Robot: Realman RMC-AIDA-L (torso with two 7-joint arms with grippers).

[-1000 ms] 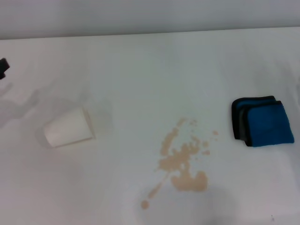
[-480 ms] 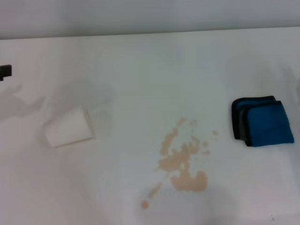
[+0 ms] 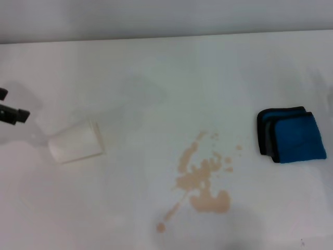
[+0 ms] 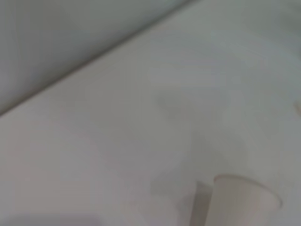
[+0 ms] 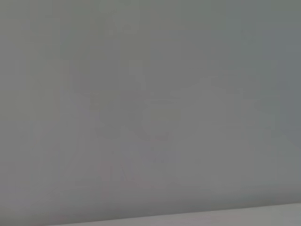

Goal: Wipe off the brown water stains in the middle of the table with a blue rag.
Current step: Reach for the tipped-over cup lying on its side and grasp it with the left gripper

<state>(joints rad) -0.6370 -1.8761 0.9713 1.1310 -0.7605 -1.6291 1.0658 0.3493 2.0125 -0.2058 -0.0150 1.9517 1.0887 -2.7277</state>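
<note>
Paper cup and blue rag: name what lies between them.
In the head view, the brown water stains lie on the table between the tipped paper cup and blue rag.

We see the brown water stains (image 3: 202, 182), a tan splatter of blotches and droplets, spread at the middle of the white surface (image 3: 156, 67). Well apart to the right lies the blue rag (image 3: 291, 135), folded flat, bright blue with dark edging.

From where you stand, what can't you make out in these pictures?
- Left gripper: head view, cut off by the left edge; only a dark tip shows.
- Right gripper: in no view; its wrist view shows only blank grey.
- Paper cup: on its side, inside hidden in both views.
- Blue rag: its folded layers hide the underside.
</note>
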